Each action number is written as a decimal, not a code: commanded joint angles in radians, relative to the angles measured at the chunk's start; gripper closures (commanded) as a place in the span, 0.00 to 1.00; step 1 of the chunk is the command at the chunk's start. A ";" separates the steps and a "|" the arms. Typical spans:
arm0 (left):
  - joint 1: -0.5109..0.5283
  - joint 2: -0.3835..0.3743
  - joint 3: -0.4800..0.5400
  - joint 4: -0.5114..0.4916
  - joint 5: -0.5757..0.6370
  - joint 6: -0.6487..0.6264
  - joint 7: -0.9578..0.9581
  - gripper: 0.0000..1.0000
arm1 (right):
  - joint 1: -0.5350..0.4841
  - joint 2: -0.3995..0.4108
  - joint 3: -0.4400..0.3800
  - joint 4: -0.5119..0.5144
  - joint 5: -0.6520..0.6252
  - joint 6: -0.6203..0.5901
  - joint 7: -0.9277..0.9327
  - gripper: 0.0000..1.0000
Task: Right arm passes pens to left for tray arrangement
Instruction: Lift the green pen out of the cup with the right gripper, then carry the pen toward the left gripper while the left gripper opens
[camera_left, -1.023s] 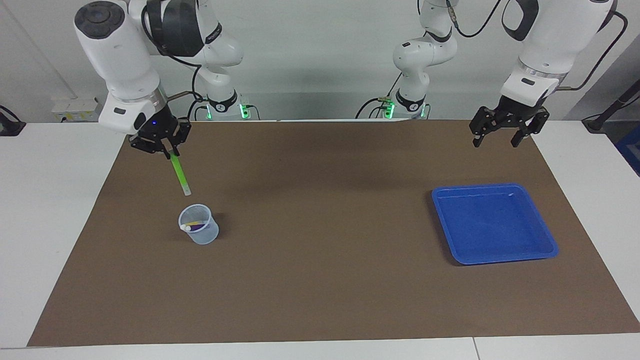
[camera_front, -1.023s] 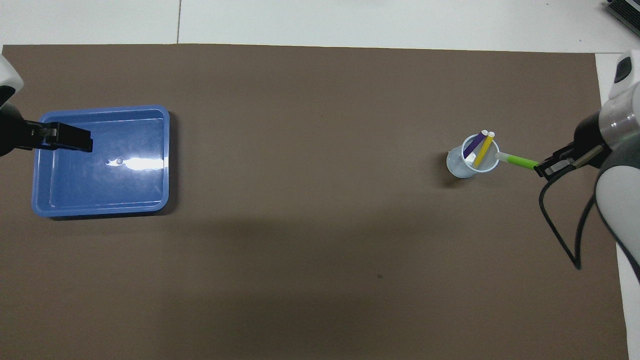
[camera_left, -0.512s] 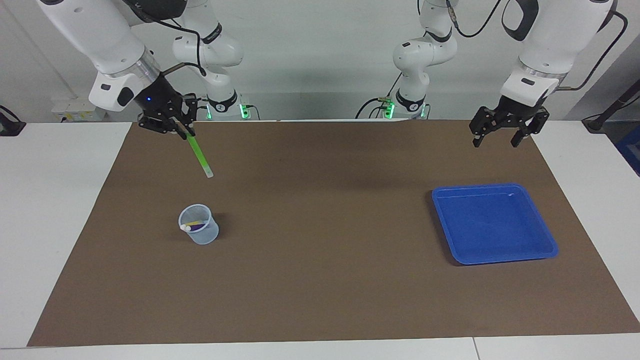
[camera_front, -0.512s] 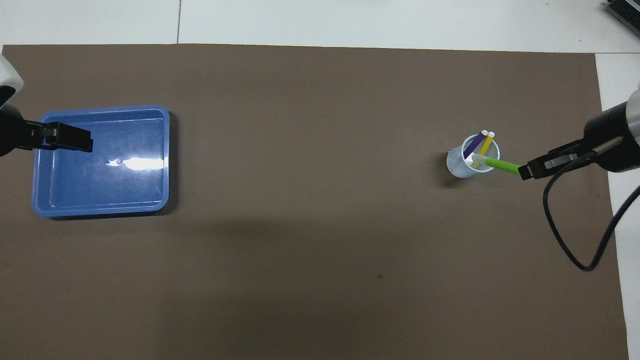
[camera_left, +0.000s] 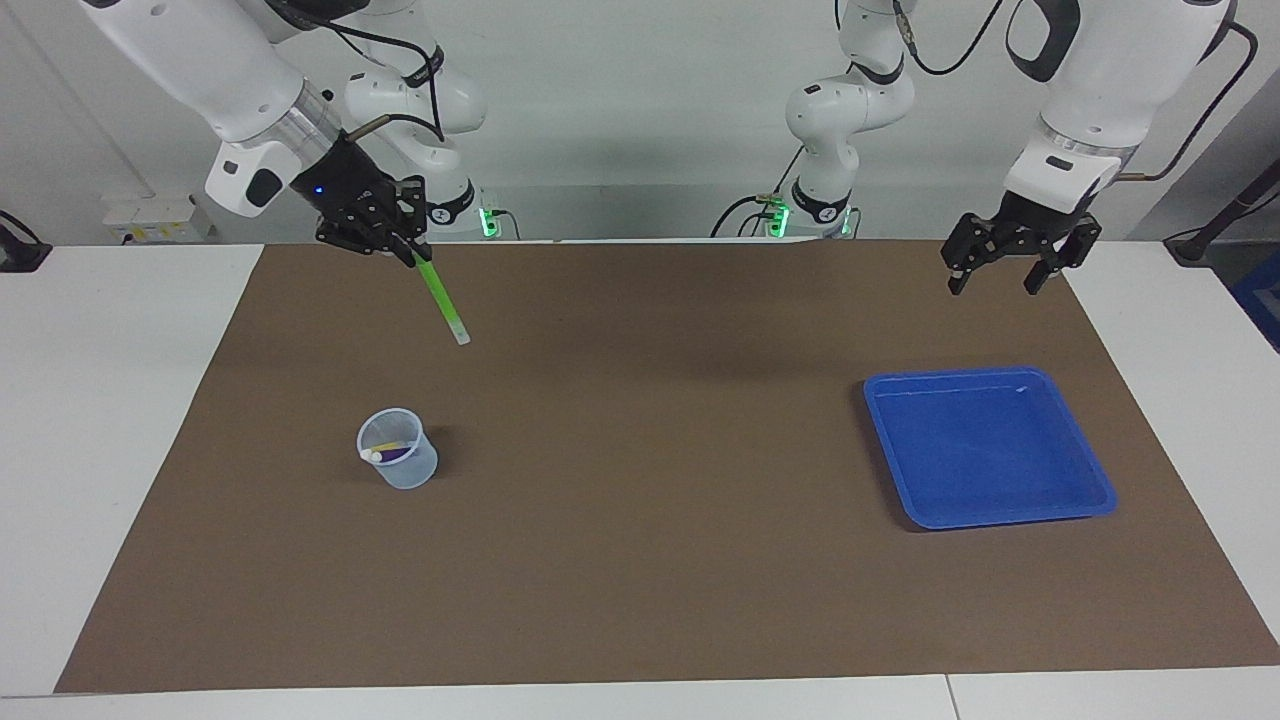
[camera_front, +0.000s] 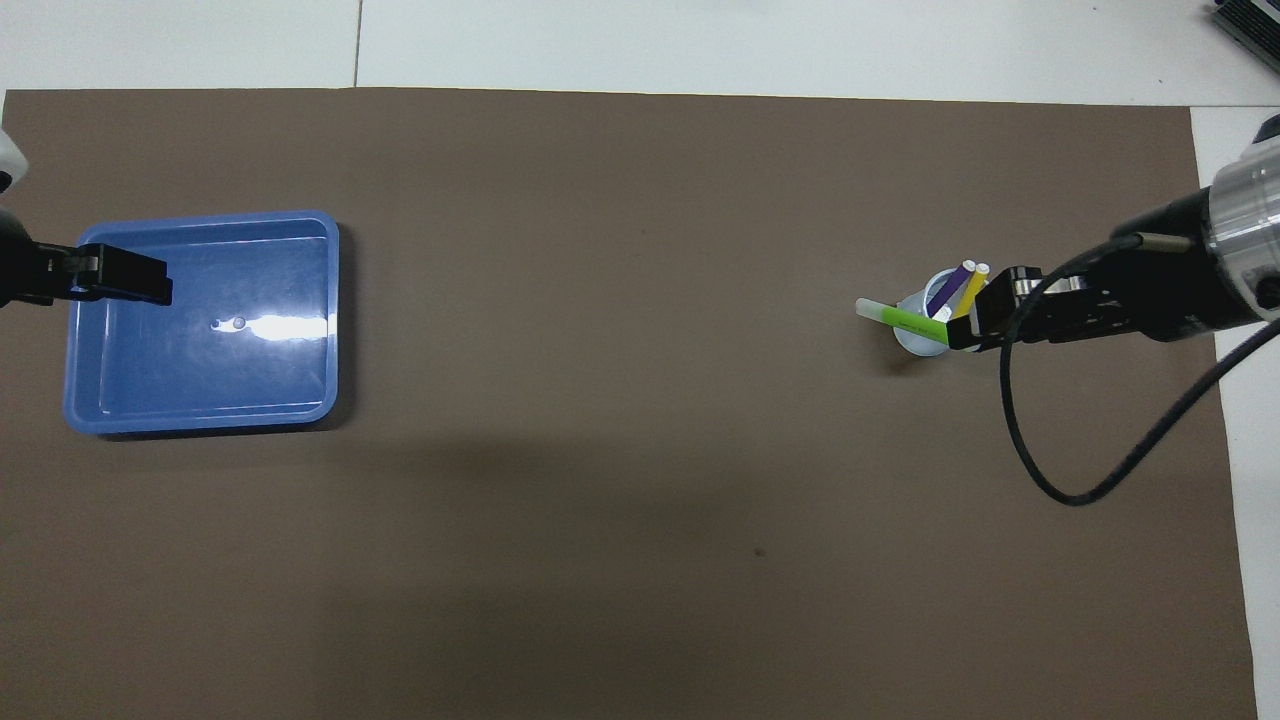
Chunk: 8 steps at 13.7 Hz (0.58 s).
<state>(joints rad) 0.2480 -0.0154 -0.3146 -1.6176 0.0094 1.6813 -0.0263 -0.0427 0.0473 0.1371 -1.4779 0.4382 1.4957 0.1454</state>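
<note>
The right gripper (camera_left: 408, 246) is up in the air over the brown mat (camera_left: 640, 560), near the mat's edge closest to the robots, at the right arm's end of the desk. Its fingers are clenched on the top of the green pen (camera_left: 441, 297). The green pen hangs down at a slant, with its pale end at the bottom, and it touches nothing else. In the overhead view the green pen (camera_front: 900, 317) lies across the cup, but the facing view shows it high above the mat and well apart from the cup. The small clear cup (camera_left: 399, 461) stands on the mat at the right arm's end. The purple pen (camera_front: 950, 288) and the yellow pen (camera_front: 969, 291) lean inside the cup with their pale ends up. The blue tray (camera_left: 1098, 490) sits flat on the mat at the left arm's end, and nothing is in it. The left gripper (camera_left: 1006, 273) waits in the air near the mat's corner at that end, with its fingers spread open and holding nothing.
</note>
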 joint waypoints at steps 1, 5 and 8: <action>0.007 -0.069 -0.004 -0.106 -0.019 0.018 -0.105 0.01 | -0.006 0.000 0.047 -0.010 0.050 0.063 0.120 0.85; -0.015 -0.070 -0.009 -0.108 -0.164 -0.009 -0.462 0.02 | 0.018 0.002 0.095 -0.044 0.097 0.164 0.261 0.85; -0.039 -0.070 -0.009 -0.114 -0.337 -0.060 -0.697 0.09 | 0.072 0.002 0.096 -0.074 0.119 0.248 0.373 0.85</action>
<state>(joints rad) 0.2182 -0.0561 -0.3342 -1.6981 -0.2255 1.6490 -0.6103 0.0010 0.0566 0.2278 -1.5164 0.5295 1.6828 0.4536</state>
